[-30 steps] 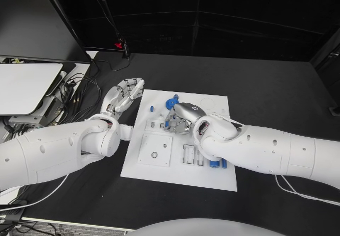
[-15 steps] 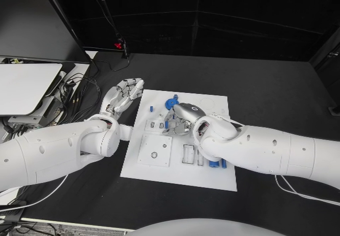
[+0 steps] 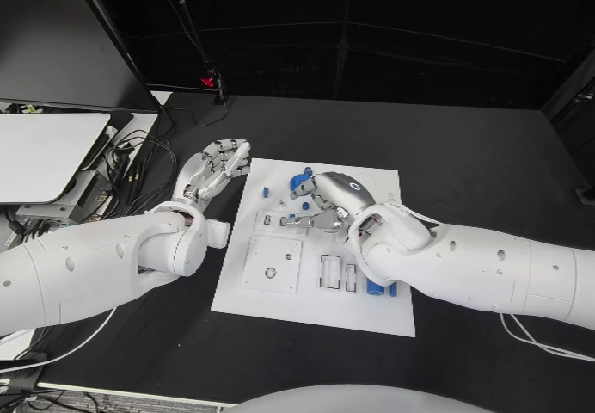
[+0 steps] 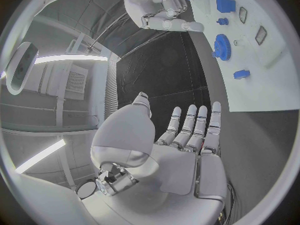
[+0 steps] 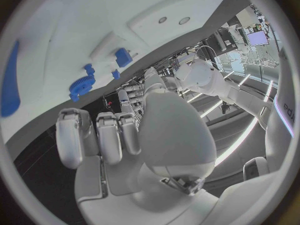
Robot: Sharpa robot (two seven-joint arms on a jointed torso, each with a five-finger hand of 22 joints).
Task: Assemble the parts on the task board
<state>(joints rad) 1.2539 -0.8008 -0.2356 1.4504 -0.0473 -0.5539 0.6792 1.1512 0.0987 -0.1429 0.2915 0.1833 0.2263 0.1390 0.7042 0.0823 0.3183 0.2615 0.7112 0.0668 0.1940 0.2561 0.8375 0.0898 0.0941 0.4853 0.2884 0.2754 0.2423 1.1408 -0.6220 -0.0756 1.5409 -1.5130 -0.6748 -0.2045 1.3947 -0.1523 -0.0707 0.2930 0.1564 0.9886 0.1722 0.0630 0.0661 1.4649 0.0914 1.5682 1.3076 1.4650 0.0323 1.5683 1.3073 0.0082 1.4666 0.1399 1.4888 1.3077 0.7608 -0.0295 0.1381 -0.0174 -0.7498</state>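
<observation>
The white task board (image 3: 310, 303) lies in the middle of the black table. A blue gear (image 3: 299, 181) stands near its far edge, with a small blue part (image 3: 266, 190) to its left. My right hand (image 3: 326, 203) hovers over the board just in front of the gear and to its right, fingers curled in under the thumb, and nothing shows in them. The right wrist view shows those fingers (image 5: 103, 137) folded, with the gear (image 5: 79, 85) and a blue block (image 5: 122, 56) beyond. My left hand (image 3: 213, 169) lies flat and spread beside the board's far left corner. Two blue parts (image 3: 382, 288) lie near the right arm.
A grey panel (image 3: 37, 151) and a tangle of cables (image 3: 124, 163) sit at the table's left edge. A square white plate with a hole (image 3: 272, 262) and slotted recesses (image 3: 331, 268) occupy the board's near half. Bare black table (image 3: 483, 146) stretches to the far right.
My right hand has risen and shifted a little to the right, uncovering the small recesses it was over. The left hand has hardly moved.
</observation>
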